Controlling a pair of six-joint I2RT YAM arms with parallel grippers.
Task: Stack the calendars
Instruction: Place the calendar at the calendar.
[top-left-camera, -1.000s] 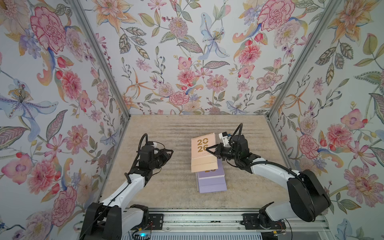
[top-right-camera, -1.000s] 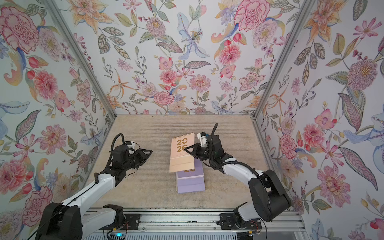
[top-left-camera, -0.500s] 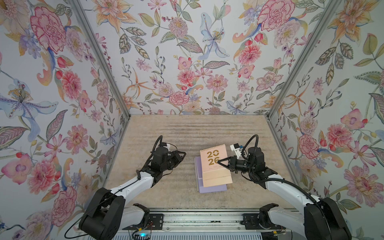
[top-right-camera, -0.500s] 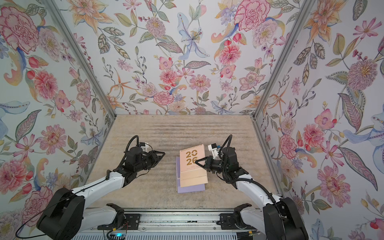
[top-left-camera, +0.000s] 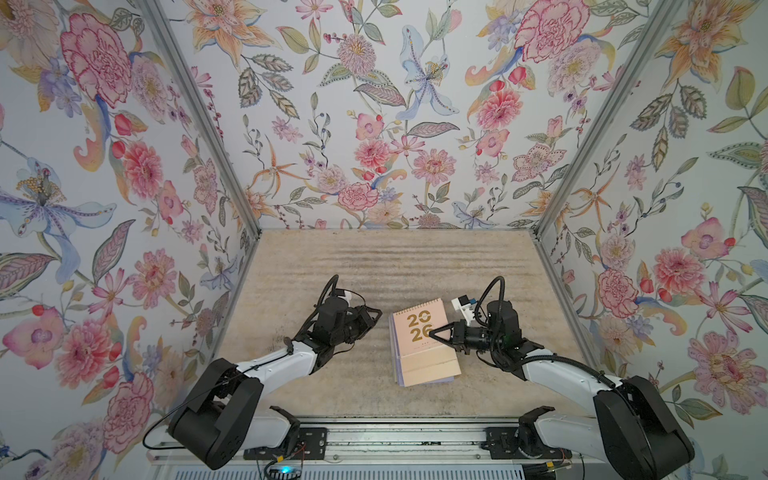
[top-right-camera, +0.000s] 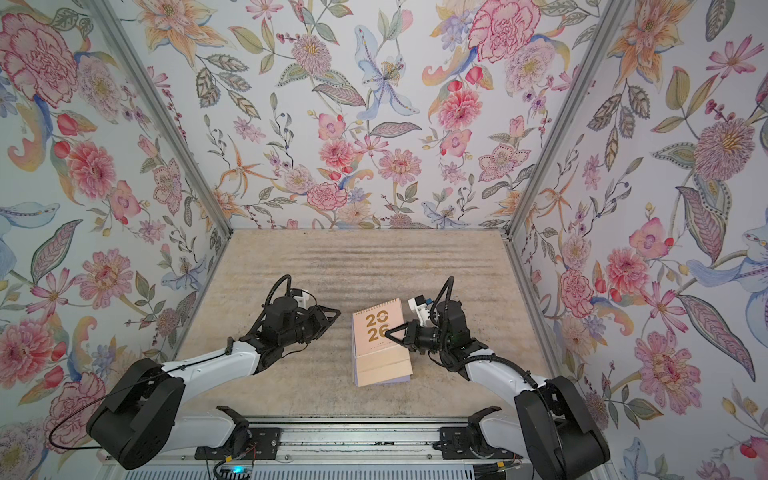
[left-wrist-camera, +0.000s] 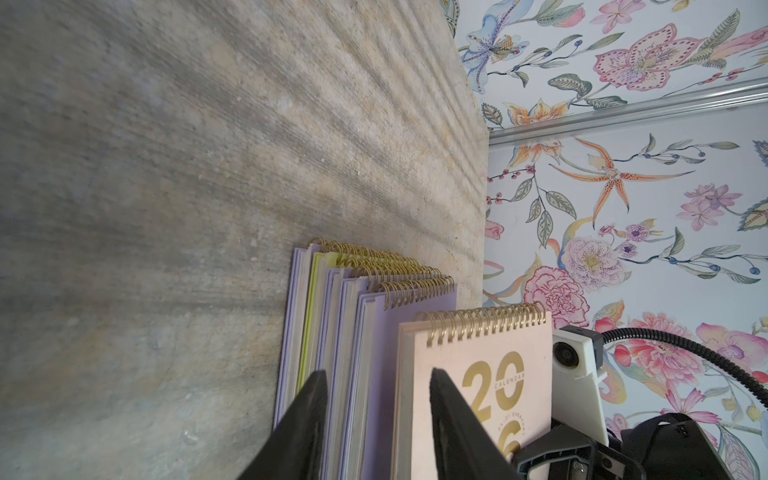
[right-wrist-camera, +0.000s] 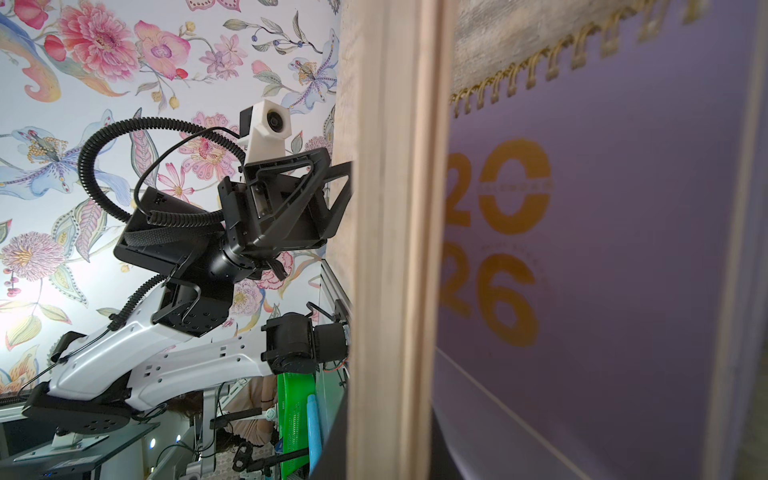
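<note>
A peach-pink calendar with a gold "2026" cover hangs over a pile of lilac calendars at the front middle of the table. My right gripper is shut on its right edge. In the right wrist view this calendar is edge-on in my right gripper, a little apart from the top lilac cover. My left gripper stands open and empty just left of the pile. A yellow-green calendar shows low in that pile.
The mottled beige table is walled by flowered panels on three sides. A metal rail runs along its front edge. Beyond that edge the right wrist view shows a green basket.
My right gripper has carried the peach-pink calendar toward the front and lowered it over the lilac pile. The left arm has swung right, close to the pile, and opened slightly.
</note>
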